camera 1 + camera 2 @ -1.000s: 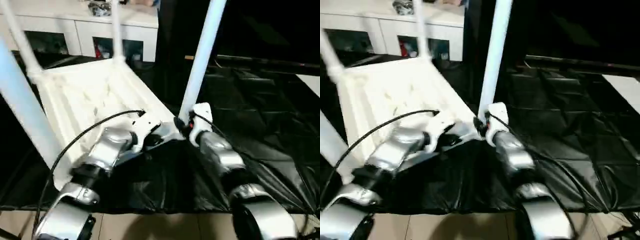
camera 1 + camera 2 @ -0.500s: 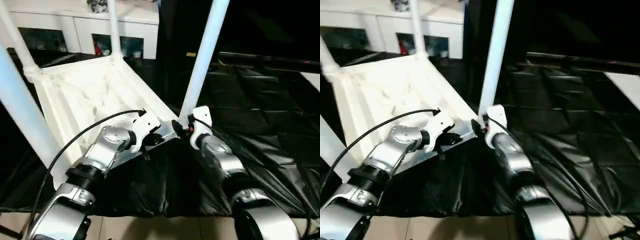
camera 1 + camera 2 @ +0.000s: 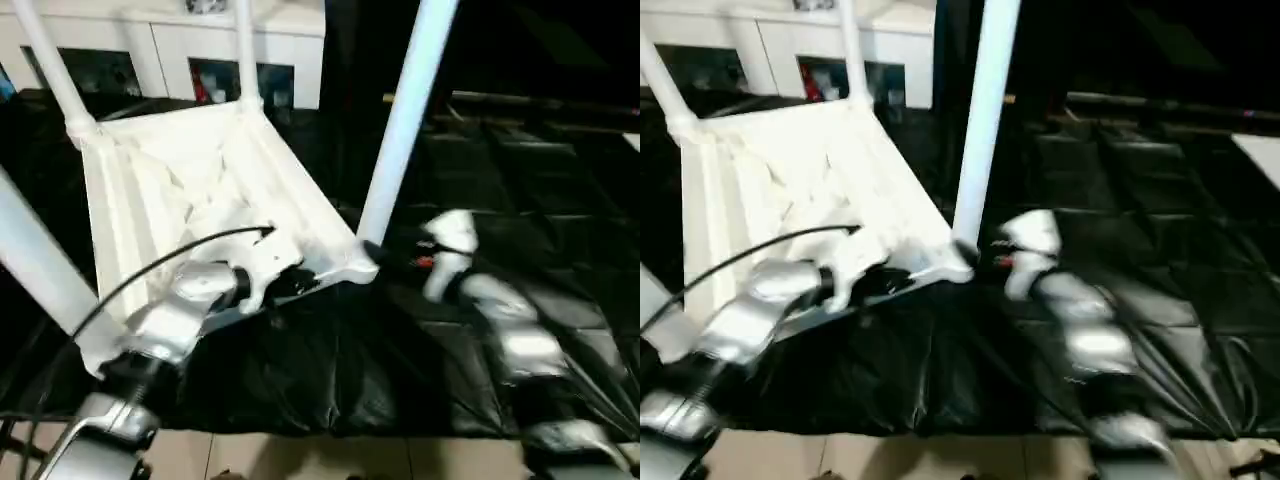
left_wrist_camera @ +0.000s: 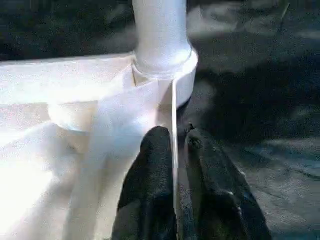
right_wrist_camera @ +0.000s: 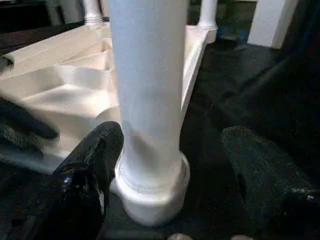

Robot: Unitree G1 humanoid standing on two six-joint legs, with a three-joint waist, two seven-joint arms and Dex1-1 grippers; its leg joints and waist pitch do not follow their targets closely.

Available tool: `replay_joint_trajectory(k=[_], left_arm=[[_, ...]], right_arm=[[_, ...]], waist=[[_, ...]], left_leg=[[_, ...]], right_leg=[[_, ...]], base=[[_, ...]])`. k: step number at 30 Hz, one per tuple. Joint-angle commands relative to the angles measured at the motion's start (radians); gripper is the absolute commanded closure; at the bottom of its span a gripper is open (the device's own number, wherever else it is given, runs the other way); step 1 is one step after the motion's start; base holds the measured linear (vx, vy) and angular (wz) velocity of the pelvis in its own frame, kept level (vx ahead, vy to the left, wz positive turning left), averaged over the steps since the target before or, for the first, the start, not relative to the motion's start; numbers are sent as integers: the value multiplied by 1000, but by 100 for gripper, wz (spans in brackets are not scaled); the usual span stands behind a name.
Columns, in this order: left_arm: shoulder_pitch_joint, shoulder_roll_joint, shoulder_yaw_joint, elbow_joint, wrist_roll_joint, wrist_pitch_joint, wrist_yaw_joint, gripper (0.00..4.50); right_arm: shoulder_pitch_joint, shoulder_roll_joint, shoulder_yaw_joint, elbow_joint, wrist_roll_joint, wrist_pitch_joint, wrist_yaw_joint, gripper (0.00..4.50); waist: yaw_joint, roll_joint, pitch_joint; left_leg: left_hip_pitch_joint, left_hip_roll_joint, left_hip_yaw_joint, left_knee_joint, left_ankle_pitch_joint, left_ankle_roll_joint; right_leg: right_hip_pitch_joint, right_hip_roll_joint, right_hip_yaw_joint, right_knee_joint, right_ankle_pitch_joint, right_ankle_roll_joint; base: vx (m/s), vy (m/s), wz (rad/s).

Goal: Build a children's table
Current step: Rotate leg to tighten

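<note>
While left gripper (image 4: 173, 150) seemingly pinches table (image 3: 190, 190) edge, right gripper (image 5: 167, 165) spread

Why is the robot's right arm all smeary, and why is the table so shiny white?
In both eye views the right arm is streaked by motion blur, while the table and its near leg look sharper. In the left wrist view, glare washes out the tabletop's ribs. The right wrist view is clearer: the leg stands in its socket on the dark mat.
</note>
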Motion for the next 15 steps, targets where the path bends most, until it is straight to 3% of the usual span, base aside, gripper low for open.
replay_joint_trajectory(k=[1,6,8,9,10,13,15], left_arm=[[28,9,38,-101,-62,46,-29,359],[131,-3,104,-294,-141,124,16,319],[210,-12,104,-385,-167,172,43,313],[210,-12,104,-385,-167,172,43,313],[257,-12,102,-429,-183,195,53,300],[398,0,111,-514,-197,216,76,275],[441,15,123,-535,-204,219,71,261]], right_arm=[[22,-24,-8,-36,17,30,41,88],[51,-40,5,-77,21,64,59,88],[61,-32,39,-102,23,81,64,88],[61,-32,39,-102,23,81,64,88],[59,-23,57,-104,20,87,65,88],[35,15,104,-78,5,92,79,88],[19,29,115,-58,-1,95,87,88]], waist=[[7,11,-60],[5,7,-54],[7,7,-52],[5,6,-49],[5,7,-50],[-2,5,-48],[-3,6,-49]], left_leg=[[-13,26,2,-49,-121,77],[-14,26,0,-50,-161,63],[-10,26,1,-51,-182,63],[-12,23,0,-51,-186,66],[-9,24,1,-50,-194,64],[-16,24,-2,-53,-203,65],[-10,23,-1,-52,-204,67]], right_leg=[[72,-83,60,-61,-167,-167],[71,-83,58,-68,-272,-149],[65,-80,57,-76,-351,-114],[64,-78,57,-80,-365,-108],[61,-78,57,-81,-378,-104],[61,-77,56,-84,-405,-86],[55,-72,57,-86,-403,-78]], base=[[0,0,0],[0,0,0],[0,0,0],[0,0,0],[0,0,0],[0,0,0],[0,0,0]])
